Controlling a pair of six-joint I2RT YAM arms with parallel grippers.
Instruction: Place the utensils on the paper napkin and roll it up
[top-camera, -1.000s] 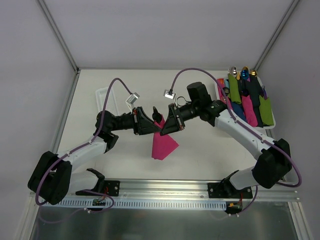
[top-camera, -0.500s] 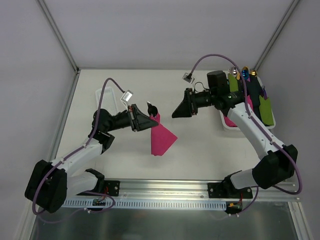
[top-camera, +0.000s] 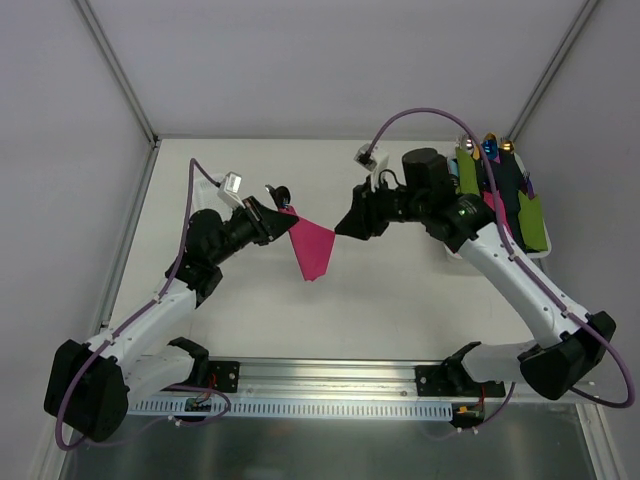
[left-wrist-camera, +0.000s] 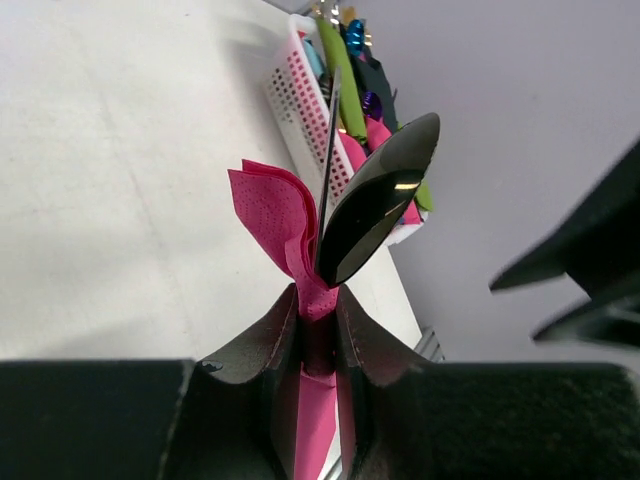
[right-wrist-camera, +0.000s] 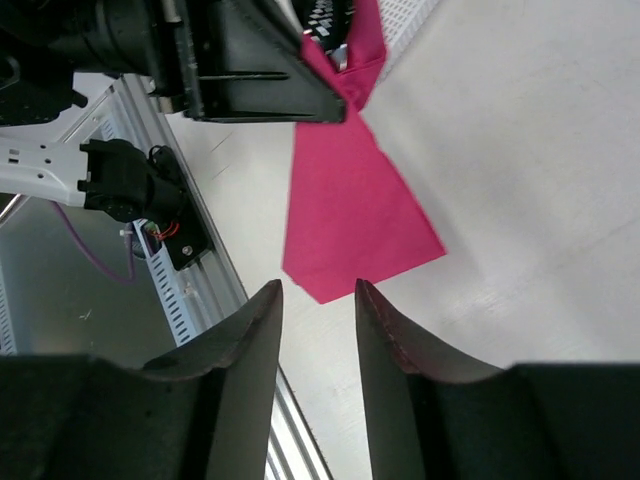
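My left gripper (top-camera: 283, 214) is shut on a corner of the magenta paper napkin (top-camera: 313, 248) together with the black utensils. The napkin hangs from it above the table as a loose triangle. In the left wrist view a black spoon head (left-wrist-camera: 380, 200) and a thin dark blade (left-wrist-camera: 329, 140) stick out past the jaws (left-wrist-camera: 318, 295), with pink paper (left-wrist-camera: 275, 215) bunched beside them. My right gripper (top-camera: 345, 226) is open just right of the napkin, holding nothing. In the right wrist view, its fingertips (right-wrist-camera: 318, 292) frame the napkin's lower point (right-wrist-camera: 355, 215).
A white basket (top-camera: 449, 245) of rolled green, blue, pink and black napkins stands at the right edge. A narrow white ridged tray (top-camera: 204, 190) lies behind the left arm. The metal rail (top-camera: 330, 375) runs along the near edge.
The right gripper opened, let go of the napkin and drew back to the right. The left gripper carried the napkin and utensils toward the back left.
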